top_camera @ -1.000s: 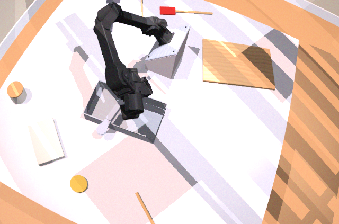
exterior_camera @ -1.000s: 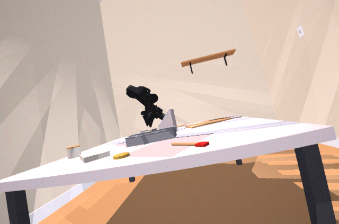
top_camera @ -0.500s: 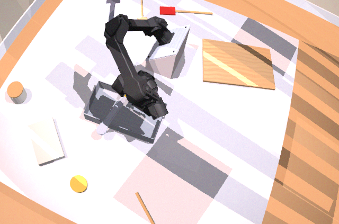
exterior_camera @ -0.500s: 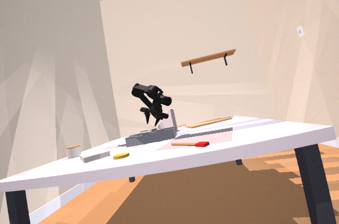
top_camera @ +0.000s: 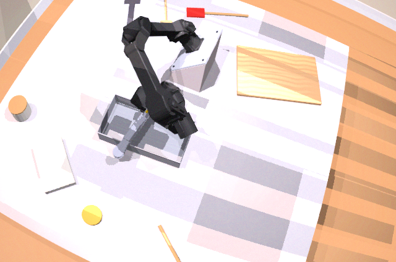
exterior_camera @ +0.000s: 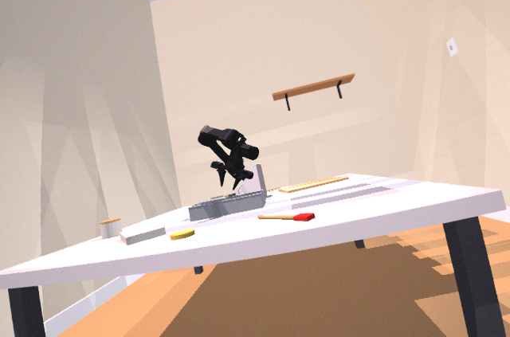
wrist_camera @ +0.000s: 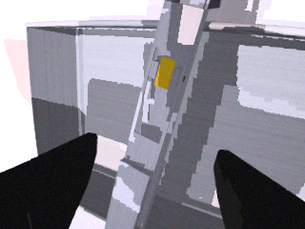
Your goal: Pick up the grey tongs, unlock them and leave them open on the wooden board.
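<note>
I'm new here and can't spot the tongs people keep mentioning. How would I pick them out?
Find the grey roasting tin on the white table, under the black arm's open hand. The tongs are the long, pale grey strip lying slantwise across it, rounded end poking over the rim. Only they carry a small yellow tab.
</note>
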You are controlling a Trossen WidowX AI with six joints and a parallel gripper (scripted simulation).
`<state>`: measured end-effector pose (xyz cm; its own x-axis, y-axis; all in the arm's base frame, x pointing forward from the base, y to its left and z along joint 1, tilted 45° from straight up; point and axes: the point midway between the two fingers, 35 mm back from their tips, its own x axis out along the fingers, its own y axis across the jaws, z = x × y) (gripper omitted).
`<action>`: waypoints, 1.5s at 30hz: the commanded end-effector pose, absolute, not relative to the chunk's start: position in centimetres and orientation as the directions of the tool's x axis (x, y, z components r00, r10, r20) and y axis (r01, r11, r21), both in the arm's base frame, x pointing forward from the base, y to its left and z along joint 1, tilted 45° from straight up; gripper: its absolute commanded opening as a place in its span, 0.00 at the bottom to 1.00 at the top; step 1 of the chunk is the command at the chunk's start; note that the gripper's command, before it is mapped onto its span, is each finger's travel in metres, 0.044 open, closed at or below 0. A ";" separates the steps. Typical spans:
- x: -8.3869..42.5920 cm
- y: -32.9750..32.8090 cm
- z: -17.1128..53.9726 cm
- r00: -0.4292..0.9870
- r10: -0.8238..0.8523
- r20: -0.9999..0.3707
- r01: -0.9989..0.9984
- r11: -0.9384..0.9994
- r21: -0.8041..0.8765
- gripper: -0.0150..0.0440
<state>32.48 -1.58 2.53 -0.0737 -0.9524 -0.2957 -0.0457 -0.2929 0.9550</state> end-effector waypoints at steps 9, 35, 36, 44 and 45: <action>32.5 -3.2 2.0 -0.073 -0.954 -0.292 -0.064 -0.288 0.956 0.69; 32.2 -7.4 0.8 -0.080 -0.958 -0.277 -0.116 -0.267 0.957 0.69; 32.1 -7.5 0.8 -0.080 -0.958 -0.276 -0.118 -0.266 0.957 0.69; 31.9 -8.8 0.5 -0.084 -0.960 -0.267 -0.134 -0.254 0.958 0.69; 31.8 -8.9 0.5 -0.085 -0.960 -0.266 -0.136 -0.253 0.958 0.69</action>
<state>32.02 -8.21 0.59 -0.0821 -0.9586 -0.2726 -0.1322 -0.2606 0.9563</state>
